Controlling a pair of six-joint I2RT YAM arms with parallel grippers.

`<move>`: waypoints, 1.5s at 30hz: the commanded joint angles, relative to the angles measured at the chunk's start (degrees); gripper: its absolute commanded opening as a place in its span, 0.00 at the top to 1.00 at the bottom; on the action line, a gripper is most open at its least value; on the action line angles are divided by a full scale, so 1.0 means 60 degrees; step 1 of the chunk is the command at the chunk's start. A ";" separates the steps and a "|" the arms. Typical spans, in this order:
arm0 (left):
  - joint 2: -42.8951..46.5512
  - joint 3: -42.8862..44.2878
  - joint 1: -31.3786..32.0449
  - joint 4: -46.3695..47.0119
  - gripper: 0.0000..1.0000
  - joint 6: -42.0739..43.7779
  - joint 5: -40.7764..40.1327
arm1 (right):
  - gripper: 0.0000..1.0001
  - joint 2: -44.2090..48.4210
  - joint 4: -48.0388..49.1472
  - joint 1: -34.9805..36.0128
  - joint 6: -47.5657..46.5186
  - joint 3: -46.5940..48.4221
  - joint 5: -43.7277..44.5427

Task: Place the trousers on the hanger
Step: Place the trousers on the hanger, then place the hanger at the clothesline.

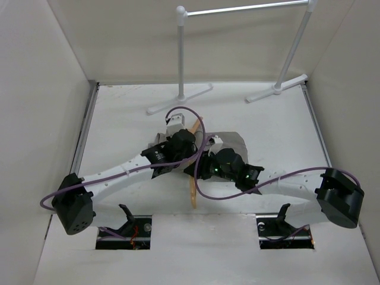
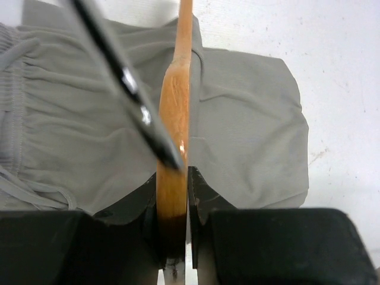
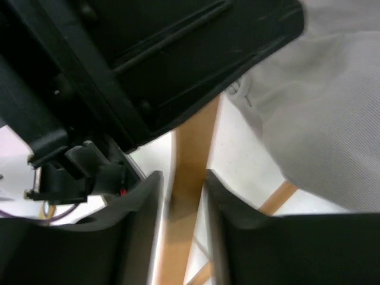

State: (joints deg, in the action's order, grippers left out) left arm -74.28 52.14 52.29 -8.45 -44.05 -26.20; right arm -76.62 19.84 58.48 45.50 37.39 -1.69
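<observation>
The tan wooden hanger (image 1: 193, 191) is held above mid-table, mostly hidden under both wrists. The grey trousers (image 1: 235, 141) lie folded under and to the right of it. My left gripper (image 1: 177, 132) is shut on the hanger's wooden top; in the left wrist view the wood (image 2: 177, 89) runs straight out from between the jaws of the gripper (image 2: 173, 178), the dark metal hook (image 2: 127, 80) crosses in front, and the trousers (image 2: 249, 119) spread beneath. My right gripper (image 1: 205, 161) is closing on a wooden bar (image 3: 196, 142) between the narrow jaws of the gripper (image 3: 184, 184). Trousers (image 3: 332, 119) lie to its right.
A white-and-silver clothes rail (image 1: 243, 9) stands at the back, its feet (image 1: 178, 100) on the table. White walls enclose the left, right and back. The left arm's black body (image 3: 148, 59) fills the top of the right wrist view, very close.
</observation>
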 commanded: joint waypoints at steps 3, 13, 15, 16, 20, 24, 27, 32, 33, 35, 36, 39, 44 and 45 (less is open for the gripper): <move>0.0647 0.0977 -0.0036 -0.0159 0.91 -0.0553 0.0015 | 0.79 0.0376 0.1469 0.0090 0.0400 -0.0108 0.0326; 0.1407 0.1768 -0.0124 -0.0335 0.41 -0.0964 0.0103 | 0.96 0.2396 0.1866 -0.0246 0.0957 -0.0460 0.0356; 0.1627 0.1915 -0.0168 -0.0364 0.32 -0.0920 0.0118 | 0.97 0.2720 0.1749 -0.0408 0.0972 -0.0416 0.0268; 0.1759 0.1959 -0.0212 -0.0394 0.28 -0.0920 0.0118 | 0.97 0.2939 0.1603 -0.0510 0.0929 -0.0343 0.0253; 0.2403 0.2193 -0.0373 -0.0671 0.20 -0.0876 0.0118 | 0.98 0.3818 0.0826 -0.0920 0.0680 -0.0006 0.0297; 0.3179 0.2325 -0.0753 -0.0935 0.13 -0.0832 0.0088 | 0.99 0.4580 0.0329 -0.1534 0.0548 0.0360 0.0005; 0.3634 0.2442 -0.1323 -0.1155 0.08 -0.0788 0.0132 | 0.99 0.4990 -0.0155 -0.2047 0.0518 0.0784 -0.0302; 0.4089 0.2633 -0.2598 -0.1331 0.00 -0.0598 0.1023 | 0.99 0.5138 -0.0961 -0.2882 0.0313 0.1560 -0.0859; 0.4118 0.2633 -0.2847 -0.1346 0.00 -0.0568 0.1244 | 0.99 0.5124 -0.1093 -0.3029 0.0284 0.1750 -0.0933; 0.4177 0.2502 -0.3228 -0.1448 0.00 -0.0553 0.1552 | 1.00 0.5007 -0.1269 -0.3263 0.0269 0.2160 -0.1050; 0.4192 0.2371 -0.3375 -0.1492 0.00 -0.0539 0.1684 | 1.00 0.4919 -0.1400 -0.3395 0.0269 0.2496 -0.1094; 0.4221 0.1961 -0.3814 -0.1857 0.00 -0.0451 0.1977 | 1.00 0.4364 -0.1869 -0.3937 0.0269 0.3726 -0.1139; 0.4367 0.1258 -0.4050 -0.2225 0.00 -0.0202 0.2051 | 1.00 0.2958 -0.1857 -0.4977 0.0181 0.5411 -0.1124; 0.4411 0.1097 -0.4021 -0.2196 0.00 -0.0187 0.2080 | 1.00 0.2636 -0.1754 -0.5196 0.0196 0.5704 -0.1080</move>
State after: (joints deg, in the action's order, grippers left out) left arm -49.23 60.73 28.36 -20.49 -46.96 -15.38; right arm -58.37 0.49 30.06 49.69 64.51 -7.94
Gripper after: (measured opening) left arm 0.997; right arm 0.325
